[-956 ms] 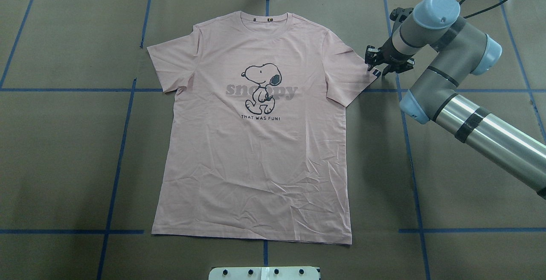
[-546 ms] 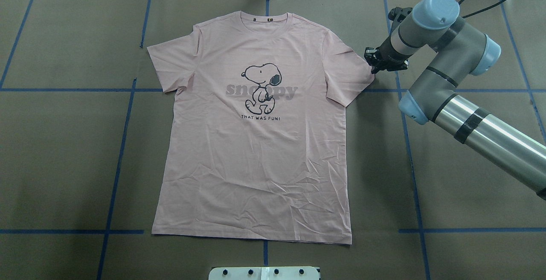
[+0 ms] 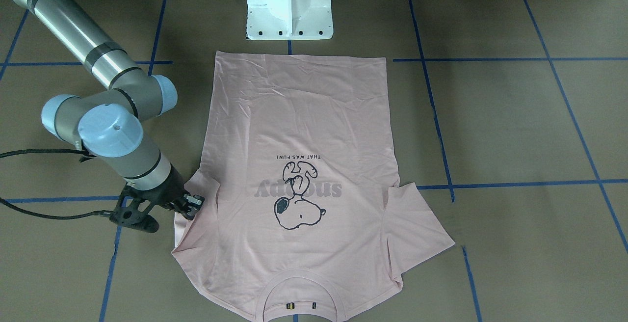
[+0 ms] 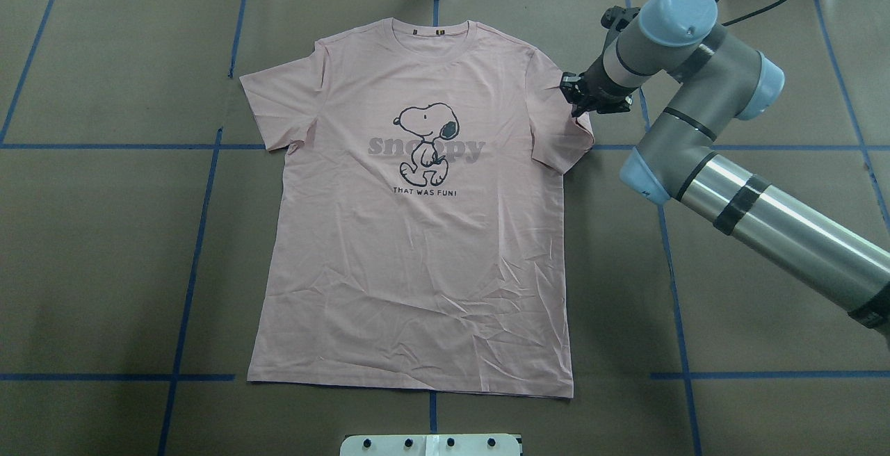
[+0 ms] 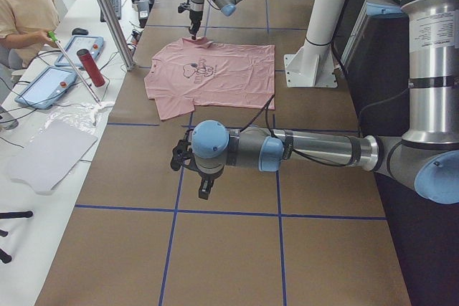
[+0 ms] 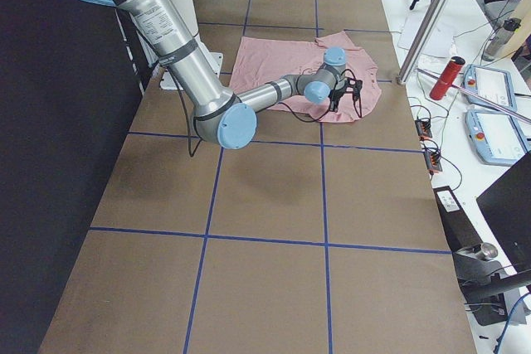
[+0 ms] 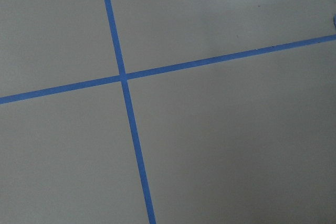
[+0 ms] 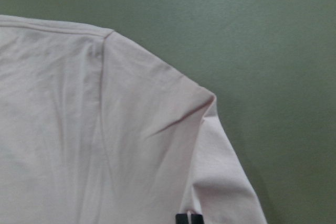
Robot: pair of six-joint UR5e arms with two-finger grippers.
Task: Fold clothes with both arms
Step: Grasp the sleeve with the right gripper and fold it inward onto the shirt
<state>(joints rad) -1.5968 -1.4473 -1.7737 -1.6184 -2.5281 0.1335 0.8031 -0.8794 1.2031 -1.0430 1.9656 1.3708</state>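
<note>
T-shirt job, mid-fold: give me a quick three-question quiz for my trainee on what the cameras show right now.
1. True or false: the left gripper touches the T-shirt.
2. Which part of the T-shirt is the right gripper at? A collar; B bottom hem; C sleeve.
3. Fill in: the left wrist view shows only the brown table crossed by blue ____.
Key: 1 false, it hangs over bare table, away from the T-shirt. 2 C. 3 tape.

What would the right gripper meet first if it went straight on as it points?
The right gripper is at the T-shirt's sleeve, so it meets that first, then the table beneath; depth is unclear.
</note>
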